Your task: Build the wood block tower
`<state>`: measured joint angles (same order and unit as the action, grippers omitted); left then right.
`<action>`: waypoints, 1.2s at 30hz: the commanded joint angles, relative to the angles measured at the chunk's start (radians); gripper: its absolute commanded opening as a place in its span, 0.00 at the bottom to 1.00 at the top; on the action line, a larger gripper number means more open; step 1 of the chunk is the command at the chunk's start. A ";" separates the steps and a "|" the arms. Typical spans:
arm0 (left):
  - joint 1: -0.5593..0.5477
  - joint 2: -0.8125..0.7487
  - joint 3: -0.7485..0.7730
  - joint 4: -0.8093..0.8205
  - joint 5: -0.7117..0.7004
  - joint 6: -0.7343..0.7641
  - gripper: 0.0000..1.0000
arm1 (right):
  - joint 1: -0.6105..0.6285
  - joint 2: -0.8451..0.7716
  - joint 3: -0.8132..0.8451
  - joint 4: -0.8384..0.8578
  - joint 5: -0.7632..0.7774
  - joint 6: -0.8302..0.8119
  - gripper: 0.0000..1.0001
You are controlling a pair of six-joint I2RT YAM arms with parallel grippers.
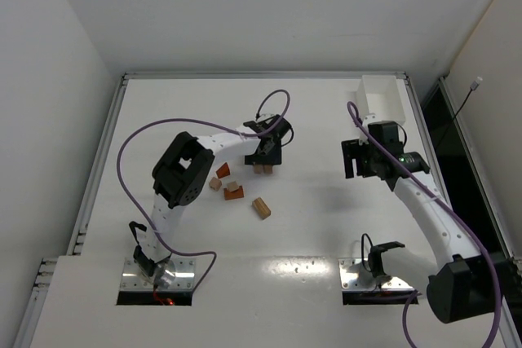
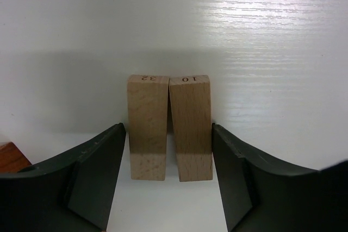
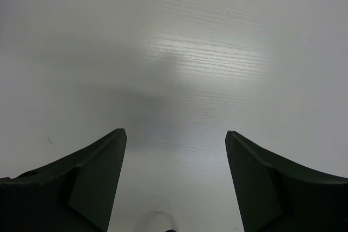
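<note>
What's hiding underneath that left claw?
Two pale wooden blocks, block 32 and block 10, side by side on the white table between the left gripper fingers. From above, the gripper covers most of them.

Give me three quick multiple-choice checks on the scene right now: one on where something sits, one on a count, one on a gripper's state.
1. Where is the white box?
A. at the far right corner of the table
B. between the arms' bases
C. beside the left arm's elbow

2. How many pale blocks stand between the fingers of the left gripper?
A. one
B. two
C. four

3. The right gripper is:
A. shut on a block
B. shut and empty
C. open and empty

Answers:
1 A: the top view shows it against the far edge, just beyond the right gripper.
2 B: the left wrist view shows a pair side by side, marked 32 and 10.
3 C: its fingers stand wide apart with only bare table between them.
</note>
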<state>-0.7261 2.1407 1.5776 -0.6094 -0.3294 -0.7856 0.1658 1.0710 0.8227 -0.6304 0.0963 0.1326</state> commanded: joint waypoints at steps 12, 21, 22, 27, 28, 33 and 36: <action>0.025 0.015 0.001 0.025 0.012 0.043 0.44 | -0.005 0.006 -0.002 0.028 -0.021 0.012 0.70; 0.036 0.042 0.022 0.034 0.001 0.082 0.33 | -0.005 0.006 -0.011 0.037 -0.021 0.021 0.70; 0.036 0.042 0.022 0.034 -0.011 0.082 0.33 | -0.005 0.006 -0.011 0.037 -0.021 0.021 0.70; 0.036 0.051 0.032 0.034 -0.011 0.069 0.60 | -0.005 0.006 -0.011 0.037 -0.021 0.021 0.70; 0.036 0.042 0.022 0.034 -0.001 0.069 0.64 | -0.005 0.006 -0.011 0.037 -0.021 0.021 0.70; 0.036 0.042 0.013 0.034 0.009 0.048 0.66 | -0.005 0.006 -0.011 0.037 -0.021 0.021 0.70; 0.036 0.032 0.013 0.025 0.009 0.039 0.75 | -0.005 0.006 -0.011 0.037 -0.021 0.021 0.70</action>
<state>-0.7013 2.1578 1.5963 -0.5739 -0.3172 -0.7265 0.1658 1.0771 0.8116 -0.6281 0.0784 0.1390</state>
